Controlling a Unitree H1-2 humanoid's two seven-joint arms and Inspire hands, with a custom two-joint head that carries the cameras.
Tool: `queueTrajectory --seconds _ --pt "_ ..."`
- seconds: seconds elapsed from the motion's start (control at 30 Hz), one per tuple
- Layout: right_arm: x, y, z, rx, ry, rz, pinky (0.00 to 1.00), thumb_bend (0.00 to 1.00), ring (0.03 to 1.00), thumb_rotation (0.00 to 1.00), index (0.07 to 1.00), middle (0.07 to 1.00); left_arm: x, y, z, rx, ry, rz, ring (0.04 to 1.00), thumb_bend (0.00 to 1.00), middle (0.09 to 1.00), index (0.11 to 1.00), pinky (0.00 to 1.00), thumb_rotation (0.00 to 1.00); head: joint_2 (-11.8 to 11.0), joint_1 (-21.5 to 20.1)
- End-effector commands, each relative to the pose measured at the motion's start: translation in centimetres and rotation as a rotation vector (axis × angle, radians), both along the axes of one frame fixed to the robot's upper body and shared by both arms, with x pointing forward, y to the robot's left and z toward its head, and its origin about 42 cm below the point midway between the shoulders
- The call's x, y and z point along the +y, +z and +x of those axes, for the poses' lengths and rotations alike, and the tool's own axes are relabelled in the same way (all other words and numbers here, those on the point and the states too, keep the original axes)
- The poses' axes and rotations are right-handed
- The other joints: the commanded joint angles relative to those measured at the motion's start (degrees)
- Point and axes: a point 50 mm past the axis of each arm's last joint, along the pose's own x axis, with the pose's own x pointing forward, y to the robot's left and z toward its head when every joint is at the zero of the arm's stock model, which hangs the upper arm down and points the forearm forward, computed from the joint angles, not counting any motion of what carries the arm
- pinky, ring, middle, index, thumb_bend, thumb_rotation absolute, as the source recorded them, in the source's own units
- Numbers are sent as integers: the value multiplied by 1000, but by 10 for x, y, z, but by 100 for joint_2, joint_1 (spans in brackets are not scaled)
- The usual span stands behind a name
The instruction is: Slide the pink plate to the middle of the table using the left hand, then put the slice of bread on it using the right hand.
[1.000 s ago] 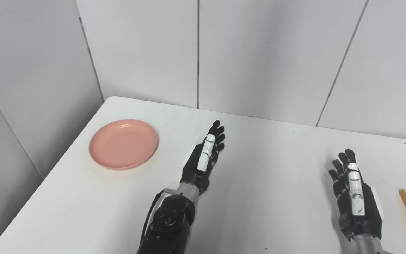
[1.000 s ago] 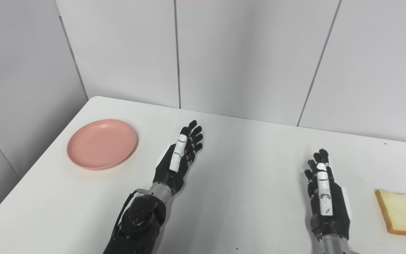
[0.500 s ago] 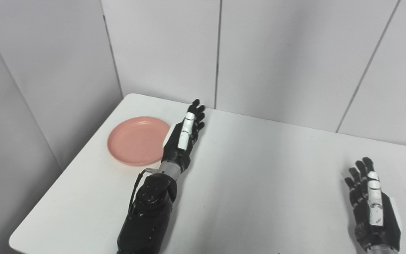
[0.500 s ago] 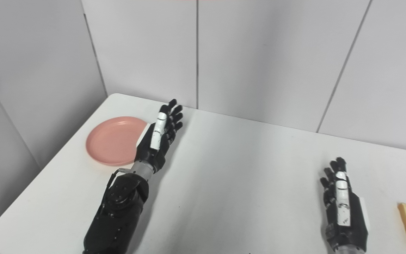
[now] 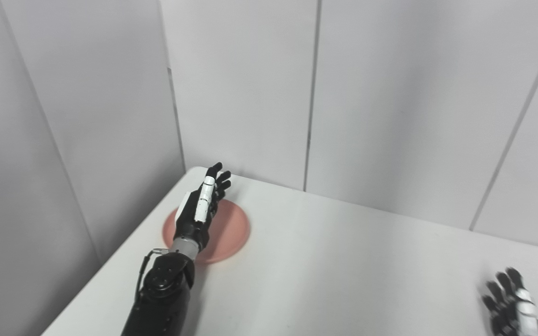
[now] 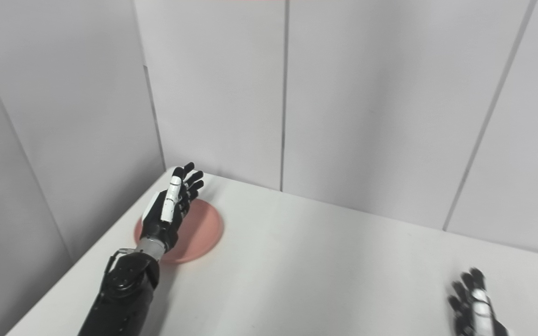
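Matt surfaces almost everywhere

The table (image 5: 343, 261) has a smooth, matt white top with only a soft sheen. The pink plate (image 5: 234, 228) looks like smooth plastic, matt with a faint gloss. The left hand (image 5: 199, 212) is black hard plastic, slightly glossy, with a white smooth plastic strip; its wrist shows a ring of bare grey metal. The wall panels (image 5: 390, 93) look smooth and matt
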Motion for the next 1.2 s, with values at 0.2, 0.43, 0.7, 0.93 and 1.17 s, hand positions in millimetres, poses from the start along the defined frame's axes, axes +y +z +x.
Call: queueTrajectory --seconds 0.2,0.43,0.7,0.93,1.17 --pt "3 21 9 -124 4 -3 1000 600 979 871 989 991 39 36 16 -120 82 35 855 768 861 880 838 1000 -42 26" --pt "4 22 9 -124 1 -6 1000 595 979 875 989 993 65 41 17 -119 142 8 827 768 819 833 795 1000 -39 40" --pt "4 22 8 -126 5 -2 1000 607 980 875 987 990 93 40 18 -93 204 18 773 782 780 788 715 1000 -22 44" --pt "3 24 8 -126 9 -1 1000 607 984 878 991 995 110 32 21 -76 239 31 750 786 756 768 699 1000 8 60" --pt "3 25 7 -128 10 -5 1000 603 984 879 991 993 117 21 24 -35 248 27 772 779 761 766 748 1000 20 61"
